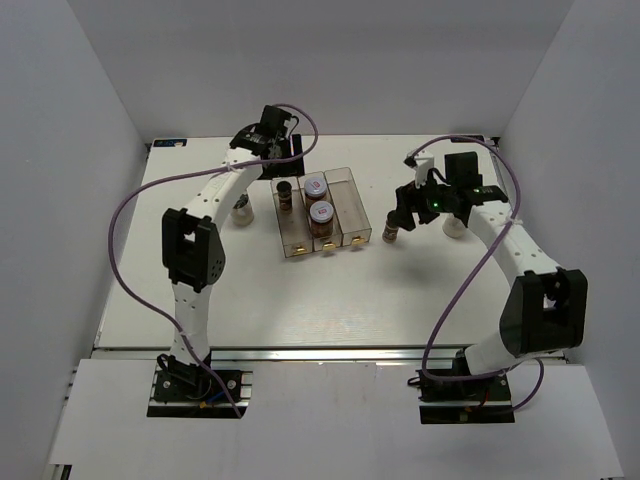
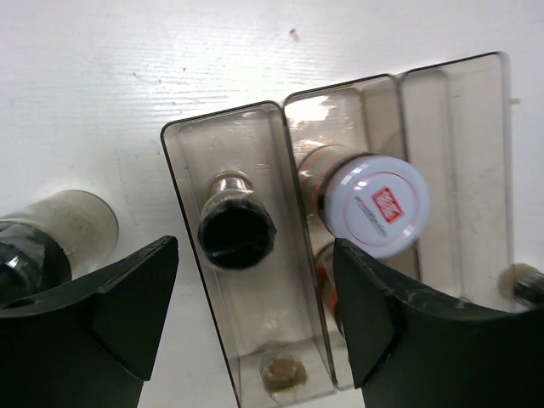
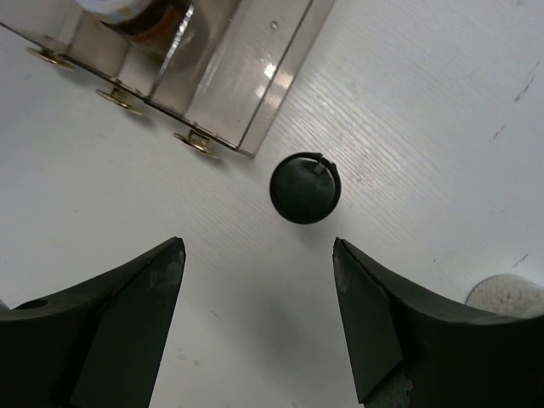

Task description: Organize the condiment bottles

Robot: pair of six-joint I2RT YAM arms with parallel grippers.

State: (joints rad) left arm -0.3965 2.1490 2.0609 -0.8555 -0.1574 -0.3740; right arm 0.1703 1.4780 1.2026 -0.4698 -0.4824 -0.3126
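Presently, a clear three-compartment tray (image 1: 352, 205) is seen near the middle of the white table (image 1: 300, 300). One slim dark bottle (image 1: 286, 193) with a black cap is stood upright in the tray's left compartment. Two brown pale-lidded jars (image 1: 316, 186) are set one behind the other in the middle compartment. In the left wrist view one jar's lid (marked with a small red label) is shown beside the slim bottle's cap, with a compartment wall between them. The other jar is mostly hidden behind that lid and a finger.

The left gripper (image 1: 283, 160) is held over the far end of the tray, its jaws spread wide with nothing gripped. A white jar (image 1: 241, 212) is stood on the table just left of the tray, partly covered by the left arm in the top view.

The right gripper (image 1: 398, 215) is held above a second slim dark bottle (image 1: 391, 232). That bottle is stood upright on the table near the tray's near right corner, apart from it. The jaws here are likewise parted wide. In the right wrist view the bottle's black cap is seen beyond the gap between the fingers (image 3: 110, 323), untouched. A second white jar (image 1: 455, 228) is found further right, partly hidden by the right arm.
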